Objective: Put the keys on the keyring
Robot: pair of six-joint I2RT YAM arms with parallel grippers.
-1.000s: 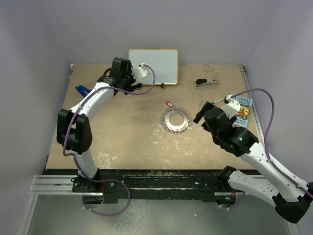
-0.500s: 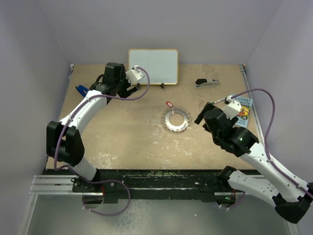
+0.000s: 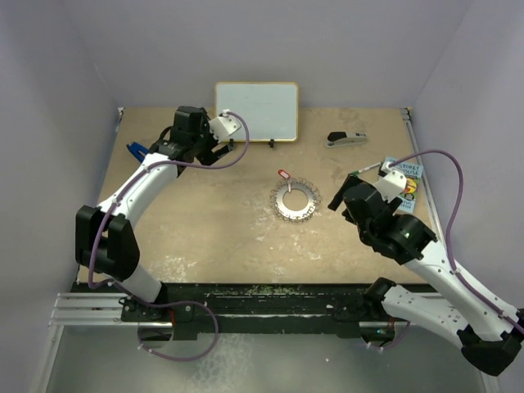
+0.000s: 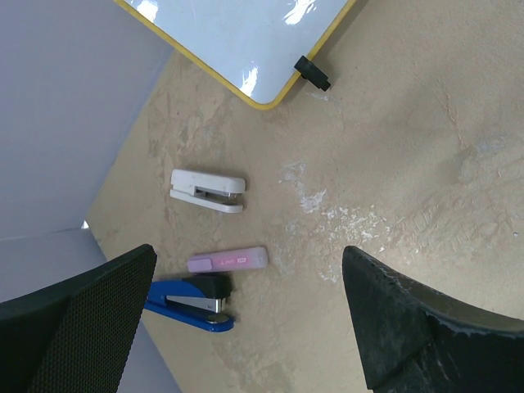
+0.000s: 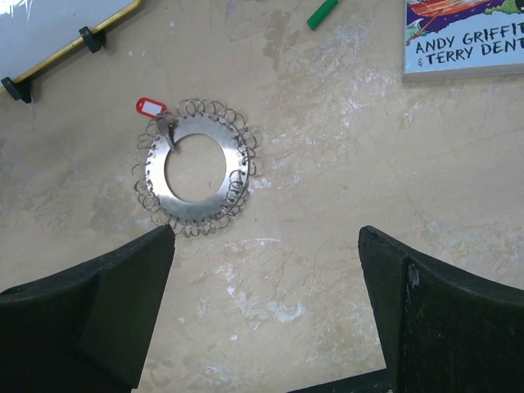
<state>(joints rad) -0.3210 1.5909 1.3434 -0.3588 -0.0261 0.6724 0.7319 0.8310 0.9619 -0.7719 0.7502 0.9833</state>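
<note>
The ring (image 3: 296, 201) lay flat on the table (image 3: 213, 237) near the middle, ahead of the right arm (image 3: 393, 233). One key (image 5: 150, 106) with a red head rested at its far-left rim: the head lay on the table just outside the fringe of small wire loops, and the short blade crossed the flat metal band towards the hole. Whether the key was already hooked through a loop or only lying across the rim could not be told from either view.

The right jaws hung above the table to the right of the ring, spread wide and gripping nothing. The left jaws were also released and empty. They were well away from the ring, over the far-left corner, where a white stapler (image 4: 208, 190), a pink eraser (image 4: 228, 260) and a blue stapler (image 4: 192, 299) lay near the whiteboard (image 4: 246, 41).

No other key showed anywhere on the table. By my reading, the job was either just starting or nearly over, depending on whether that single key was truly threaded. Neither arm was handling either piece.
</note>
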